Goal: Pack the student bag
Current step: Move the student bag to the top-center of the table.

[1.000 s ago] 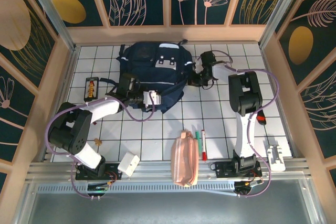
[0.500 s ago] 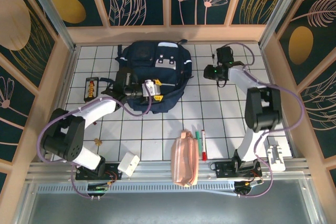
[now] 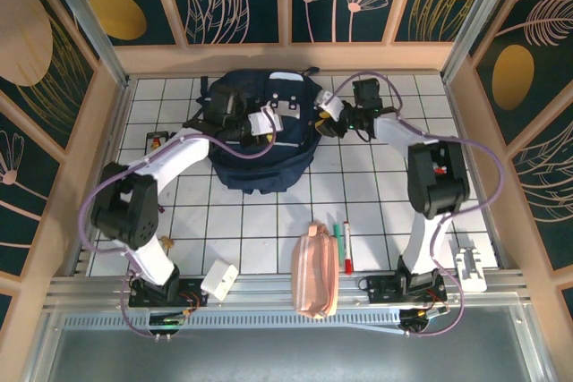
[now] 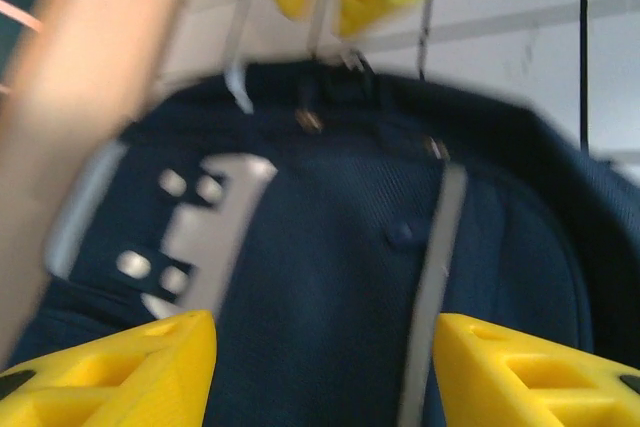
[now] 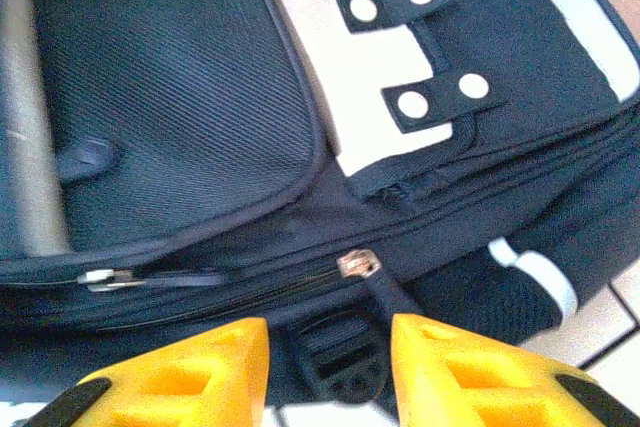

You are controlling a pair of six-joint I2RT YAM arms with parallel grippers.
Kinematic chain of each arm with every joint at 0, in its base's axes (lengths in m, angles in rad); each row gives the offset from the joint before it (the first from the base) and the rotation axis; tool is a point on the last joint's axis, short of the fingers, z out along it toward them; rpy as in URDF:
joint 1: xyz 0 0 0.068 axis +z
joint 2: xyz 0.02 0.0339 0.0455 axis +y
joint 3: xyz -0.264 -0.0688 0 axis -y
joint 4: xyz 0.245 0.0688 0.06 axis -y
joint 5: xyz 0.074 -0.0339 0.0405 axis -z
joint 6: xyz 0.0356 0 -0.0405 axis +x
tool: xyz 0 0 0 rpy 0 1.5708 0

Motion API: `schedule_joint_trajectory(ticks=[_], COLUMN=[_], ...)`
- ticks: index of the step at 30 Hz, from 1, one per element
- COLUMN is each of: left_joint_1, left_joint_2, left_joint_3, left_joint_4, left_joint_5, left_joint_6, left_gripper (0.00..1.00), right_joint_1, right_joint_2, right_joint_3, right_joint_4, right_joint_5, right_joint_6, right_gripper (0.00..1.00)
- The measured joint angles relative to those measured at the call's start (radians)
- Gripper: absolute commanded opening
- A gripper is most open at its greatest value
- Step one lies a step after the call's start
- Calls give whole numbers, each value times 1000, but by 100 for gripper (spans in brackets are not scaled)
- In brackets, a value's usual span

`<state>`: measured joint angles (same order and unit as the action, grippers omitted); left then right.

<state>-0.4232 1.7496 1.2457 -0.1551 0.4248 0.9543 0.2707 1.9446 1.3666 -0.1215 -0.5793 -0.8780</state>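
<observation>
Student bag [image 3: 260, 154] lying flat on the tiled table [image 3: 376, 207], one gripper at each side of it.
The left gripper [image 3: 267, 121] hovers over the bag's left half, fingers apart and holding nothing. The right gripper [image 3: 328, 114] is at the bag's right edge, fingers apart either side of a zipper pull [image 5: 358, 265]. A pink pouch [image 3: 315, 270] lies well apart, nearer than the bag.

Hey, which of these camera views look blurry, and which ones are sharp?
Left wrist: smeared and soft, the student bag and its buckle patch have fuzzy edges. Right wrist: crisp, the zipper pull and fabric weave read clearly. Top external: evenly lit and in focus.
</observation>
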Motion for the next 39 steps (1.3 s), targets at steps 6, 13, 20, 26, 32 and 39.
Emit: schedule_joint_trajectory(ticks=[6, 13, 20, 26, 32, 39], left_joint_1=[3, 3, 3, 3, 17, 34], left_joint_2=[58, 58, 93, 134, 114, 168], left_joint_3=[0, -1, 13, 42, 39, 225], left_joint_4=[-104, -164, -168, -170, -130, 21], left_joint_5=[-42, -54, -101, -112, -84, -5], left_joint_6=[98, 159, 163, 146, 42, -223], left_gripper=[73, 73, 18, 0, 27, 63], right_joint_1=[3, 15, 24, 29, 24, 10], right_joint_2=[158, 213, 230, 232, 196, 39], right_joint_3=[145, 166, 166, 165, 127, -25], right_joint_4=[-33, -44, -39, -40, -19, 2], right_joint_5=[24, 67, 90, 108, 95, 35], right_joint_6=[-124, -173, -199, -228, -302, -372], right_gripper=[40, 33, 13, 0, 0, 0])
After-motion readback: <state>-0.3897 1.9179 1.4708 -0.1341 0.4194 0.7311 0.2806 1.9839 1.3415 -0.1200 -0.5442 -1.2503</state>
